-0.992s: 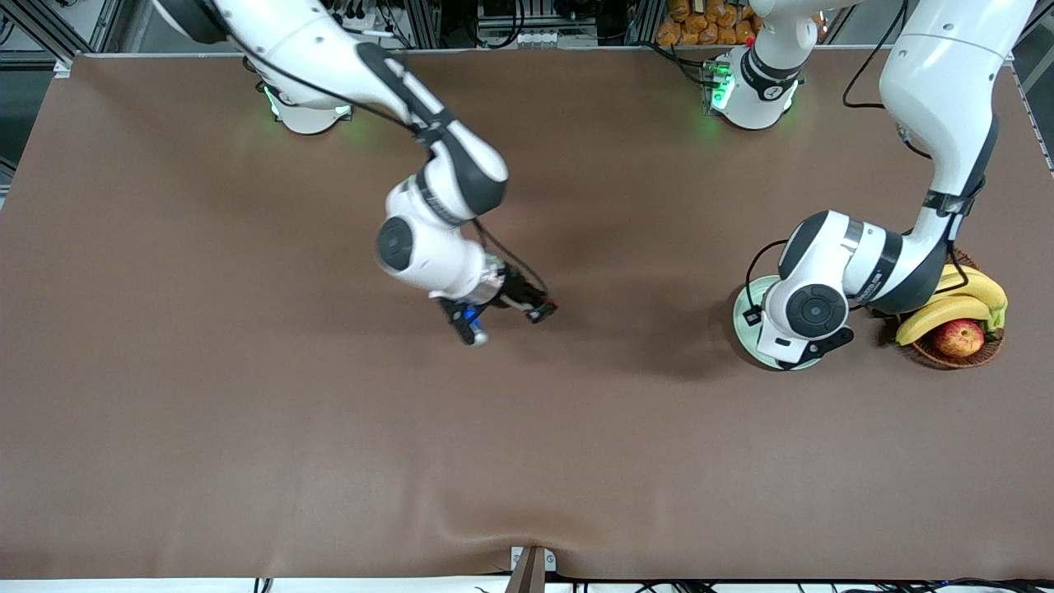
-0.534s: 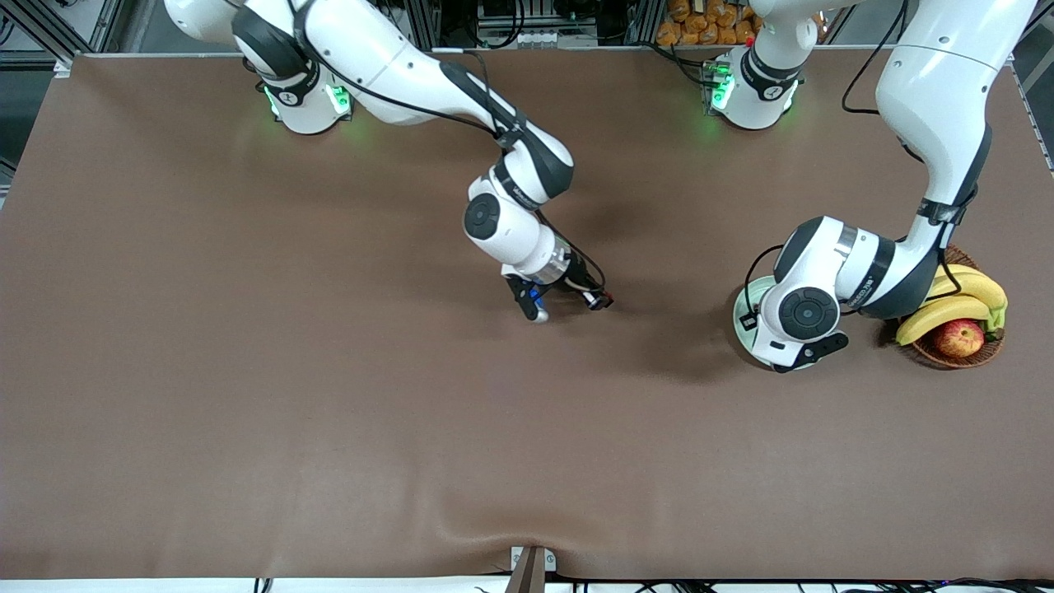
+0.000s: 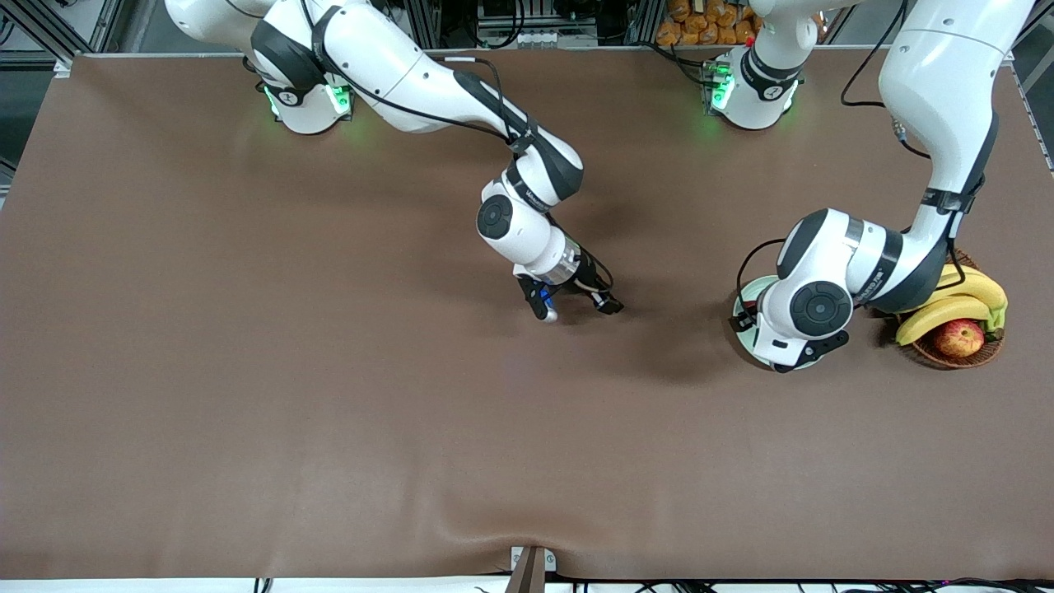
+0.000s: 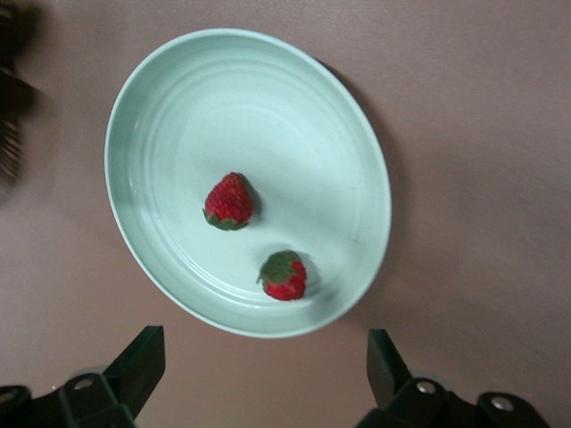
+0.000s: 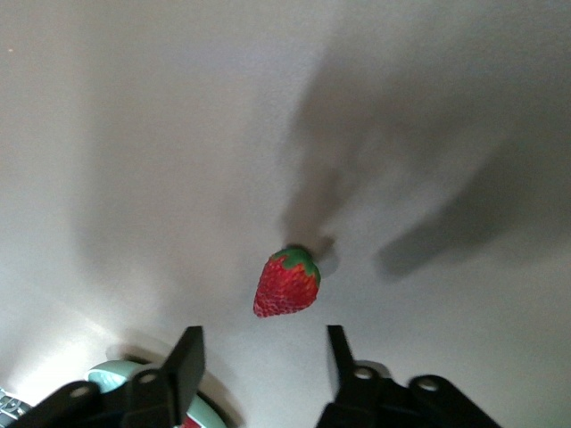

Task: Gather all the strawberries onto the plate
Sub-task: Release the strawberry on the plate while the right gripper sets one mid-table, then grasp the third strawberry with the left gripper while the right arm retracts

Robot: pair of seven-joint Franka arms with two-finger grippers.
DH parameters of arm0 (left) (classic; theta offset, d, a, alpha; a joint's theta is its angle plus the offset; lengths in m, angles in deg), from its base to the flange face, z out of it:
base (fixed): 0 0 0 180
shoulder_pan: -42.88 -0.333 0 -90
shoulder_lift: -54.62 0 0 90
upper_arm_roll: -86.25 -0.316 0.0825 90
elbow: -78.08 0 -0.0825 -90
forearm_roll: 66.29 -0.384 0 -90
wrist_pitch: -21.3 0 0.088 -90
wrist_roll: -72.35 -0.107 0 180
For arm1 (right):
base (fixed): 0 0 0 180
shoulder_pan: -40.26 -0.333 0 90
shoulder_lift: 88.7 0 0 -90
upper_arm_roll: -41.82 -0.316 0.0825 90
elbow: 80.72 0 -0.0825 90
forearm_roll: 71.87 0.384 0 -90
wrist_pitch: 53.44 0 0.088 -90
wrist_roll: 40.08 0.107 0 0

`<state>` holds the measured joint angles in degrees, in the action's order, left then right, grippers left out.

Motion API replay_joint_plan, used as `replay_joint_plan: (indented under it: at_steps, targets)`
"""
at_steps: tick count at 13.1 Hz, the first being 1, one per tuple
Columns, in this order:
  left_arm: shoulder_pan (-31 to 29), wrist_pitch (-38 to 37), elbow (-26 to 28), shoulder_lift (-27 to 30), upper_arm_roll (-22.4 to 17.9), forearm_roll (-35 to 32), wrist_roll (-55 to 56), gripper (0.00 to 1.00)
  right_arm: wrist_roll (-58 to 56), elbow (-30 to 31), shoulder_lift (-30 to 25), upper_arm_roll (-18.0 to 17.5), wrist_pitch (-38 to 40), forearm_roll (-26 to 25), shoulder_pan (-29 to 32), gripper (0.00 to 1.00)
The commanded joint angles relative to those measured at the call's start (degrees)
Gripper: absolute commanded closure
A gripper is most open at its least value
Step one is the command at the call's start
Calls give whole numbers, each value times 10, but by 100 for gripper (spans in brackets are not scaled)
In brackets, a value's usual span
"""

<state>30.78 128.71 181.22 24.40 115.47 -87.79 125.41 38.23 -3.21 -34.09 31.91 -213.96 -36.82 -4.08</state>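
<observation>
Strawberries (image 4: 229, 201): two lying in the plate (image 4: 348, 160), about 3 o'clock on the surface (image 3: 247, 371) toward the left arm's end. Left end effector (image 4: 265, 337) right over the plate, fingers spread wide, nothing held. Third strawberry (image 5: 287, 283) loose just ahead of the right end effector (image 5: 263, 334), fingers apart over mid-surface at 9 o'clock from the plate; likely needs a grasp before the carry.

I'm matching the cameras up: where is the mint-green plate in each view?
Front view: the plate is beside the basket, mostly hidden under the left arm's wrist.
Left wrist view: the plate is left of centre, holding two strawberries, under the open left gripper.
Right wrist view: a mint sliver by the open right gripper, which is over a third strawberry.
Shared landmark: the brown table.
</observation>
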Motion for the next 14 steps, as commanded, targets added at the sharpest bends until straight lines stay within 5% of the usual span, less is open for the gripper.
replay_joint_plan:
  at_steps: [1, 5, 9, 14]
  targets:
    - [2, -4, 5, 15, 12, 29, 11, 0, 14, -10, -19, 34, 74, -3, 2, 0]
    - [32, -3, -19, 4, 13, 73, 57, 0, 7, -20, -57, 108, 260, -19, 24, 0]
    - [92, 16, -58, -29, 12, 70, 183, 0, -102, -42, -106, 107, 378, -22, 108, 0]
    - [133, 139, -58, -62, 8, 67, 314, 0, -219, -40, -151, 109, 542, -23, 210, 0]
